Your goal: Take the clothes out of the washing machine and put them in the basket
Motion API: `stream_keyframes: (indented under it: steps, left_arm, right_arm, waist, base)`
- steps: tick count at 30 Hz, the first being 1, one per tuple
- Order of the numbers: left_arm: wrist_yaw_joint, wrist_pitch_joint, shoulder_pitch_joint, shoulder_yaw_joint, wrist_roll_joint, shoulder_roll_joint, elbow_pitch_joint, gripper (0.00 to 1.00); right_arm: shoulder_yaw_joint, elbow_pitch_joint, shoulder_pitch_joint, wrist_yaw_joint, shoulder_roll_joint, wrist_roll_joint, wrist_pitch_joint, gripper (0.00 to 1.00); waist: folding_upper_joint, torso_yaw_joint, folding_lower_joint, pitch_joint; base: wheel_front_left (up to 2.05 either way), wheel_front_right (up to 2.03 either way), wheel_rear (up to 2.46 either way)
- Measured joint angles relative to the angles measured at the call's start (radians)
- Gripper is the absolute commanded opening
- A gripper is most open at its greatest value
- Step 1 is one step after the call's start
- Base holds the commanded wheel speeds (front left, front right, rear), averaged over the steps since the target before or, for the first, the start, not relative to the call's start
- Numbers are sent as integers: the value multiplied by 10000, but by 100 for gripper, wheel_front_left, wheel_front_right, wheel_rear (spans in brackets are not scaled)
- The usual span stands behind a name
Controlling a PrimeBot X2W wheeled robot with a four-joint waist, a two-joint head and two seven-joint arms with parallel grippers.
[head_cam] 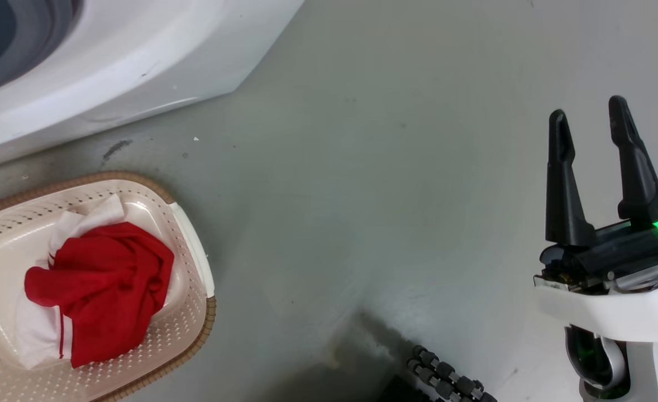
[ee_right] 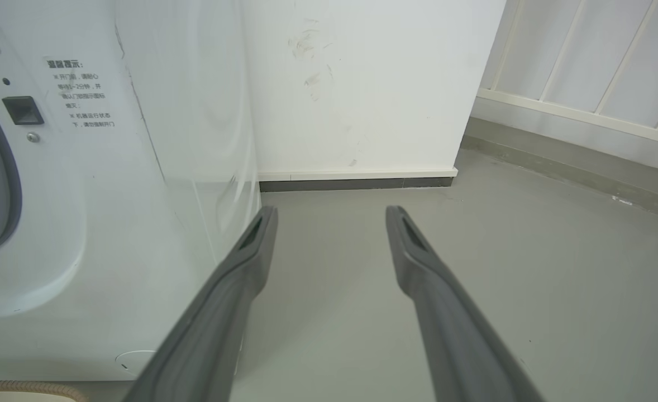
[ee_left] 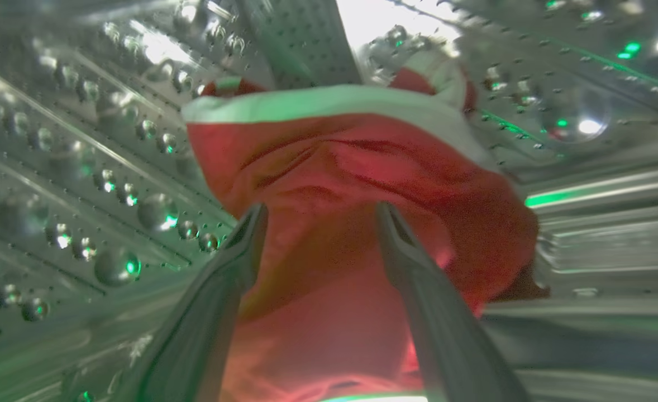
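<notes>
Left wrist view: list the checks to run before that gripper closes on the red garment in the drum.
1. Left gripper open: ok, fingers spread.
2. Red garment ahead between the fingers: ok, lying in the drum.
3. Fingers deep enough to pinch cloth: cannot tell.
4. Basket has room: ok, space beside the clothes in it.
5. Right gripper out of the way: ok, open and empty over the floor.
</notes>
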Motion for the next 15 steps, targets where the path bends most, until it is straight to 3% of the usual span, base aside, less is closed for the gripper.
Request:
stream_keyframes:
  steps: [9,15]
  left_arm:
    - [0,2029,-1358,-439,-470,336,320,100]
    - [0,2397,-1472,-890,-746,376,339,100]
  right_arm:
    - [-23,-209,-148,0,2,320,0,100]
    - [-46,-318,-271,0,0,393,0,100]
  waist:
    - [0,-285,0,671]
    - [0,-334,0,947]
  base:
    - [0,0,0]
    - [0,0,0]
